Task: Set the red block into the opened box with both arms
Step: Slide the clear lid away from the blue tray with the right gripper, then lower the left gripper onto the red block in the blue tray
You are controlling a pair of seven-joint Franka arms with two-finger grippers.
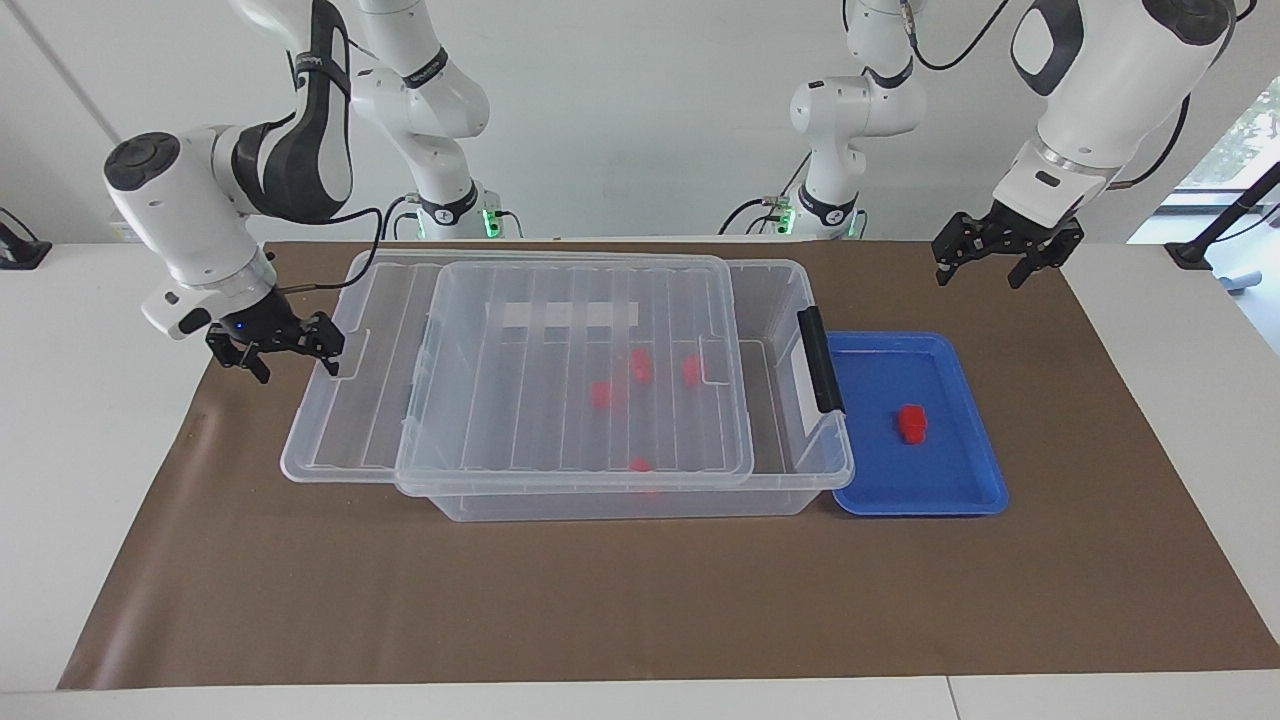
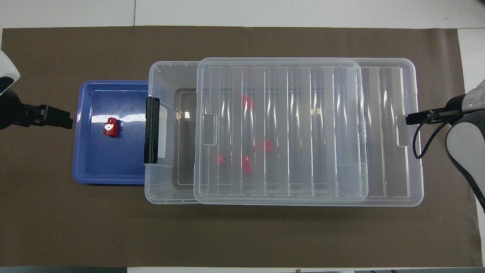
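partly uncovered box (image 1: 800, 470); red block (image 1: 911, 422) in tray (image 1: 960, 500)

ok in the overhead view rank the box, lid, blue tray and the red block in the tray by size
1. box and lid: look alike, unranked
2. blue tray
3. red block, by far the smallest

A brown mat (image 1: 620, 600) covers the table (image 1: 90, 400), carrying the box (image 1: 620, 500) and blue tray (image 1: 985, 480).

Two bulky white arms (image 1: 200, 215) with dark grey joint panels, looping black cables, black fingers (image 1: 325, 345).
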